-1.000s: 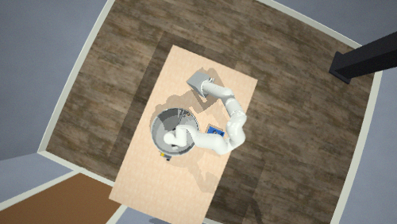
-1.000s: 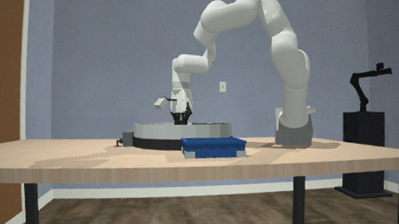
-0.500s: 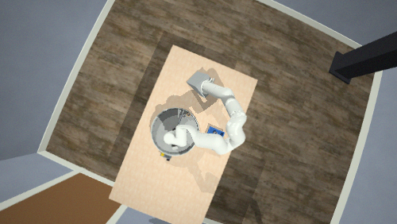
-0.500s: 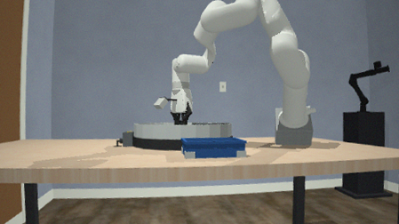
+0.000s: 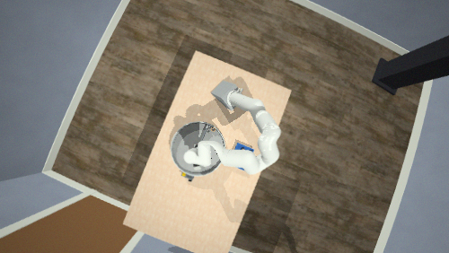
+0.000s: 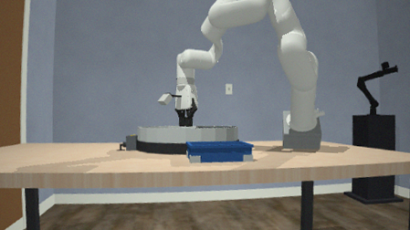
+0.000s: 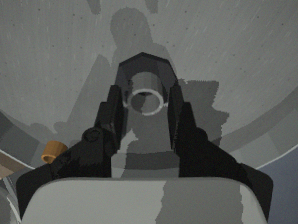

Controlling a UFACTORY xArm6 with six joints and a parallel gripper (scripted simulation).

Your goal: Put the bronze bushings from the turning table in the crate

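Observation:
In the wrist view the grey centre hub of the turning table stands upright, between my fingers but a little below them. My gripper (image 7: 145, 99) is partly open, with thin gaps on both sides of the hub, and grips nothing. A bronze bushing (image 7: 53, 152) shows at the left edge, near the table's rim. From the side, my gripper (image 6: 186, 118) hangs just above the turning table (image 6: 187, 137). The blue crate (image 6: 219, 151) stands on the desk in front of the turning table, and it also shows from above (image 5: 242, 147).
The arm's base (image 6: 301, 137) stands on the desk behind and to the right of the crate. A small dark fitting (image 6: 123, 146) sticks out at the turning table's left side. A black stand with a camera arm (image 6: 372, 133) is on the floor at the far right.

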